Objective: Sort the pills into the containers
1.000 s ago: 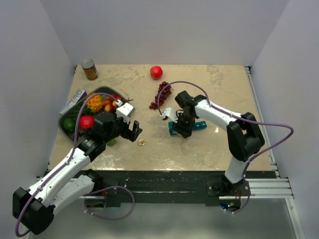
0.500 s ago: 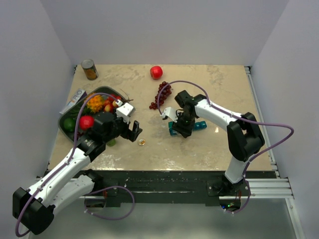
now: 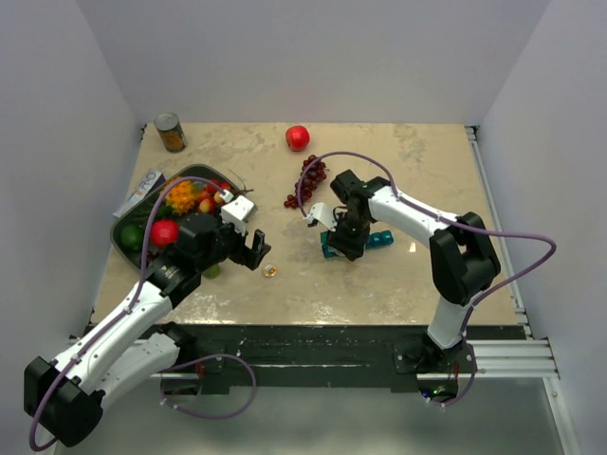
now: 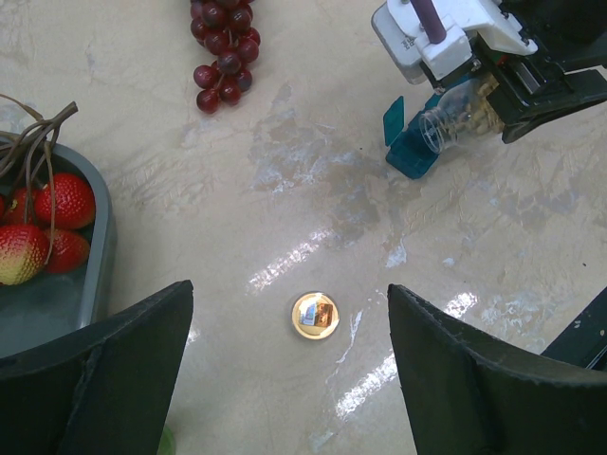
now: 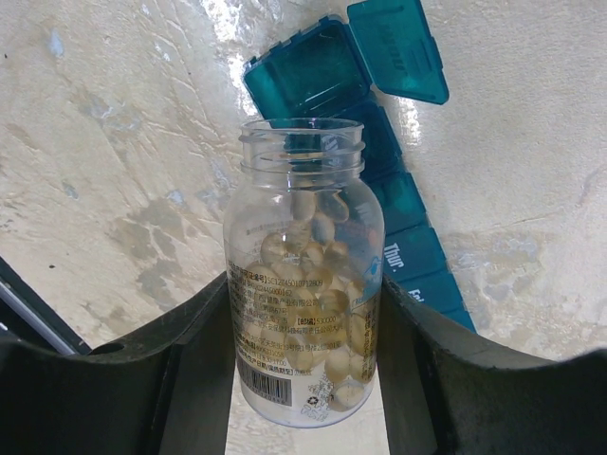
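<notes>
Bare surface (image 3: 427,152) lies open at 1 o'clock of the pill organiser (image 5: 408,204). The clear bottle (image 5: 303,275) hangs over its open end. Grapes (image 3: 309,177) crowd 11 o'clock, a gold cap (image 4: 315,316) 8 o'clock.

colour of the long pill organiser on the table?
Teal-blue plastic pill organiser, seen behind the clear plastic pill bottle; shows best in the right wrist view.

Looking down between the wide-spread fingers of the left pincer (image 4: 286,292) onto a mottled beige worktop (image 4: 285,171).
Just below centre, lying flat, a small round gold cap (image 4: 315,316); upper right, tipped over in the grip of the right pincer (image 4: 479,95), a clear pill bottle (image 4: 450,116), mouth at the teal pill organiser (image 4: 413,156) with one lid raised; at top, dark red grapes (image 4: 223,38); at left, strawberries (image 4: 57,204) in a grey-green tray (image 4: 95,251).
</notes>
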### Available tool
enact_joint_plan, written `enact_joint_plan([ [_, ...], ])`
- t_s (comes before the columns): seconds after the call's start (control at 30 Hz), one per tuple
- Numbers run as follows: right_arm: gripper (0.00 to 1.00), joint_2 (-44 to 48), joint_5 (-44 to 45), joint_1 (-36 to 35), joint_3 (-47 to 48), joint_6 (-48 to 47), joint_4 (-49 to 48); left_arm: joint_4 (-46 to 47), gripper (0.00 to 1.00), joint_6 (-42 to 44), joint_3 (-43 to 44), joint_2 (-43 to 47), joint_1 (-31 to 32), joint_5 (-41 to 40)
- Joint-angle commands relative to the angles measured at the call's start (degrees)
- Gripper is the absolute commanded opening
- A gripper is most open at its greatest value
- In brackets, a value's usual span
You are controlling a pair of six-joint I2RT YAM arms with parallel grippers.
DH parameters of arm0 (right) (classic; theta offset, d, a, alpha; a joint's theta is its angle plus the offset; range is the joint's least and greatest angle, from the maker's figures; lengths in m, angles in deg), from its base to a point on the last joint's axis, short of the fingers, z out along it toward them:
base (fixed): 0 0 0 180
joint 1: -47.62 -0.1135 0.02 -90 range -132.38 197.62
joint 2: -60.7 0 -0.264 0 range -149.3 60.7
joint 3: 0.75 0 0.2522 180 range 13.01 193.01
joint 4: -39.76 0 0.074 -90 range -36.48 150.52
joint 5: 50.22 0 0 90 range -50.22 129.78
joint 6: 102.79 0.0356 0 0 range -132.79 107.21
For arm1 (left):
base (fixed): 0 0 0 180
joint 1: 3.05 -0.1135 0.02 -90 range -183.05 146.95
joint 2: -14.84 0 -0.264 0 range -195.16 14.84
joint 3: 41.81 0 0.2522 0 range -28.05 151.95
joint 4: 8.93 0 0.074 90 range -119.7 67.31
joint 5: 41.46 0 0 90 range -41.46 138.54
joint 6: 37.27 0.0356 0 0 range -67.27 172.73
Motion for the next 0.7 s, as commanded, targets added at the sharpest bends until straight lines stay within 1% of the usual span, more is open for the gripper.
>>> enact_joint_plan([
  [0.0,0.0,-0.95,1.21,-0.69,3.25,0.34,1.43,0.95,0.87,1.07,0.73,0.88,-0.31,-0.59],
  [0.67,0.0,-3.15,5.08,-1.92,5.97,0.61,3.1,0.87,0.87,1.16,0.73,0.88,-0.4,-0.59],
])
